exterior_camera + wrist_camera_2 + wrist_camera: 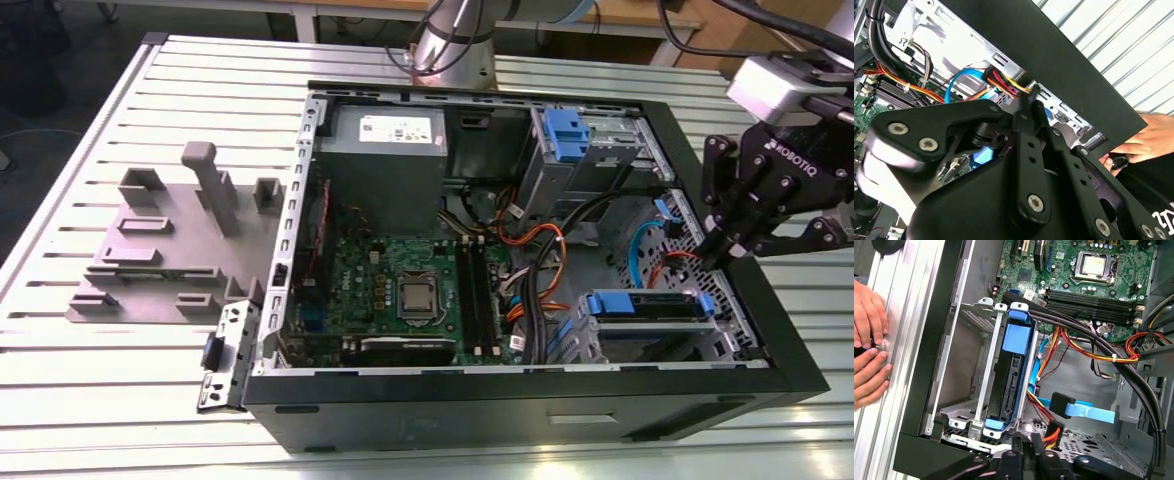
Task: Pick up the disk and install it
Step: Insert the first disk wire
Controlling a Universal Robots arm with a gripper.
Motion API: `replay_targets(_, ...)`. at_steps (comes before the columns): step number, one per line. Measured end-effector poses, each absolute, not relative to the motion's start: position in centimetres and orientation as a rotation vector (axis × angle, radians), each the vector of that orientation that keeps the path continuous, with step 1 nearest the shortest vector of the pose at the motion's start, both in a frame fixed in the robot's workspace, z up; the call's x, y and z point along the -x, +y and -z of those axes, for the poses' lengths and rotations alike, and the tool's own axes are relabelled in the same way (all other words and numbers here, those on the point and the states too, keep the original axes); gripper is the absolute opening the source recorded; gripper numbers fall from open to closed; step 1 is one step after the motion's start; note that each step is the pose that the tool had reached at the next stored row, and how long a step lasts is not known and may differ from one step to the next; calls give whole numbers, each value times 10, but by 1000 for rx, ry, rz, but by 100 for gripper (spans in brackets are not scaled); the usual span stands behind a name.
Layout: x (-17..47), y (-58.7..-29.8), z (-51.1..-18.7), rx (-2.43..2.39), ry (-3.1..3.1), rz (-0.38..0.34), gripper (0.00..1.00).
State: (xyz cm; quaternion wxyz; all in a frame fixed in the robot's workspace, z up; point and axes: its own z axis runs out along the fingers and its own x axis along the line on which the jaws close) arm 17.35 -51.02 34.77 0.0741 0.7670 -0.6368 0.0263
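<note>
**Desk:** What am I looking at?

**Operator:** My arm's pincer (722, 255) hangs over the rim of an open computer case (534, 410) on a slatted metal table (107, 400). In both wrist views I see its 2 fingertips (1017, 442) drawn together, with a wire bundle between them.

**Desk:** And the disk?

**Operator:** The disk (650, 305) sits in the silver drive cage (966, 412) inside the case, below the pincer and just ahead of its tips. In the first wrist view I see it on edge: its blue carrier (1016, 337) frames the dark end of the drive. The pincer is close to it but does not touch it.

**Desk:** What else is near the pincer?

**Operator:** A flat blue cable (1089, 411) with a black plug lies loose just beside the tips, on the side away from the cage. The wire bundle between the tips is red, yellow and black. Farther off, beyond the disk, lies the green motherboard (400, 280). Farther still stands the grey power supply box (387, 135).

**Desk:** Is anyone in shot?

**Operator:** Yes, 2 hands (869, 340) rest on the table outside the black case wall, on the cage's side of the pincer. Their fingers meet on a small round object I cannot identify. Well apart from the pincer, across the case, a grey plastic fixture (167, 250) stands on the table.
</note>
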Motion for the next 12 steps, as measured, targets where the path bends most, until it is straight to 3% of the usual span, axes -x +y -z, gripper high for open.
replay_targets(1, -173, -510, -348, -2302, -1911, -79, 18)
replay_targets(2, -173, -510, -348, -2302, -1911, -79, 24)
replay_targets(8, -173, -510, -347, -2302, -1911, -79, 24)
replay_targets(10, -173, -510, -347, -2302, -1911, -79, 18)
replay_targets(12, -173, -510, -347, -2302, -1911, -79, 18)
